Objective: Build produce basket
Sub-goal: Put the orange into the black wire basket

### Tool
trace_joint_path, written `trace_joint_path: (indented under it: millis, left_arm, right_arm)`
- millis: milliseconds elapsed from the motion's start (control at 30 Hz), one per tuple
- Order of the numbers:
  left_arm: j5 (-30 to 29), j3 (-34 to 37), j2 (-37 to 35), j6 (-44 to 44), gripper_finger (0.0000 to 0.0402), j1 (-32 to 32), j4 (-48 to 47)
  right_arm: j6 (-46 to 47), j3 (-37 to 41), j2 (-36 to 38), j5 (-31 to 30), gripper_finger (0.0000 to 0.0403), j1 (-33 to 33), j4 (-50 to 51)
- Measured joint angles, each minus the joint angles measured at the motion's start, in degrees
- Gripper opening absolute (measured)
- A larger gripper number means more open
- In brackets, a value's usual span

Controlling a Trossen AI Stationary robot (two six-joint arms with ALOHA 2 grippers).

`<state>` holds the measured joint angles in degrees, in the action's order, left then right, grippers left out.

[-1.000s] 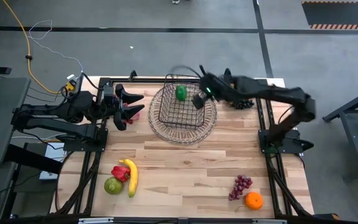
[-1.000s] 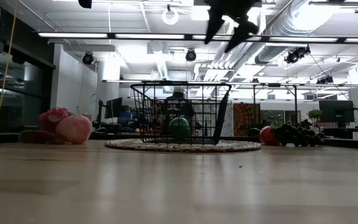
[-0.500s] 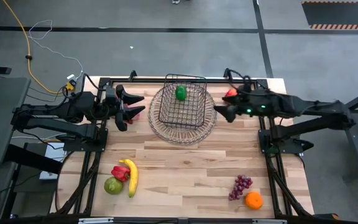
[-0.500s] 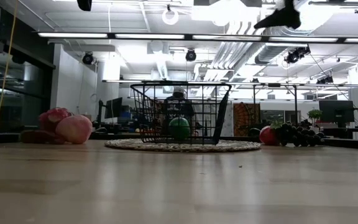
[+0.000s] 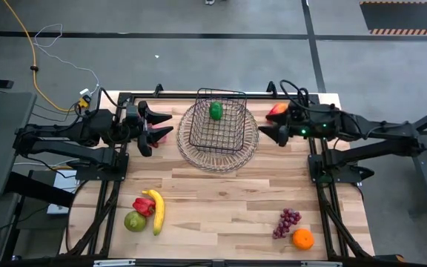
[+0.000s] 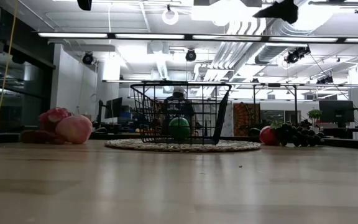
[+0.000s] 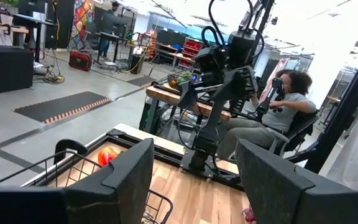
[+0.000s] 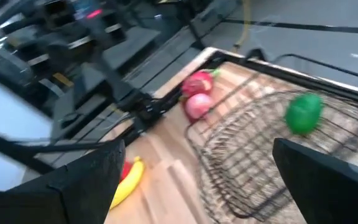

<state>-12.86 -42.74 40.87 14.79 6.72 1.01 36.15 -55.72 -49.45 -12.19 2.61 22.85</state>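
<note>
Produce is lying scattered: a round red fruit (image 5: pixel 277 111) is sitting just beside the wide-open, empty right gripper (image 5: pixel 267 127), toward the table's far edge. The dark wire basket (image 5: pixel 216 122), holding one green fruit (image 5: pixel 216 110), is standing to that gripper's left. The left gripper (image 5: pixel 156 124) is waiting open at the basket's other side.

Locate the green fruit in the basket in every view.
High view: green fruit at the basket's far end.
Low view: centre, behind the front wires.
Left wrist view: not visible.
Right wrist view: inside the wire grid.
Shared landmark: the round woven tray under the basket.
</note>
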Motion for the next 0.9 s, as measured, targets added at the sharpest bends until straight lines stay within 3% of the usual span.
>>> trace_joint_path:
  millis: [133, 233, 367, 467, 567, 733, 900]
  left_arm:
    - [0.0, 0.0, 0.62, 0.0, 0.0216, 0.0, -0.1]
    - [0.01, 0.0, 1.24, 0.0, 0.0216, 0.0, -1.06]
    - [0.02, 0.02, 2.0, 0.2, 0.0216, 0.0, -1.91]
    - [0.02, 0.02, 2.42, 0.09, 0.0216, 0.0, -1.83]
    - [-0.37, 0.02, 2.7, 0.05, 0.0216, 0.0, -1.7]
    - [-1.31, 0.02, 2.73, 0.2, 0.0216, 0.0, -1.69]
    - [-1.29, 0.02, 2.75, 0.13, 0.0216, 0.0, -1.67]
  right_arm:
    - [-1.6, 0.0, -1.89, 5.66, 0.0399, 0.0, -2.59]
    - [3.95, -0.02, -3.58, 14.4, 0.0399, -0.08, -3.64]
    - [14.29, -2.86, -6.61, 23.96, 0.0399, -4.16, 6.62]
    - [19.89, -5.17, -9.13, 24.27, 0.0399, -11.65, 18.29]
    - [31.53, -5.37, -11.62, 25.7, 0.0399, -20.51, 26.43]
    - [54.95, -5.18, -17.03, 25.51, 0.0399, -36.89, 31.13]
    - [75.97, -5.18, -24.47, 24.85, 0.0399, -47.82, 30.78]
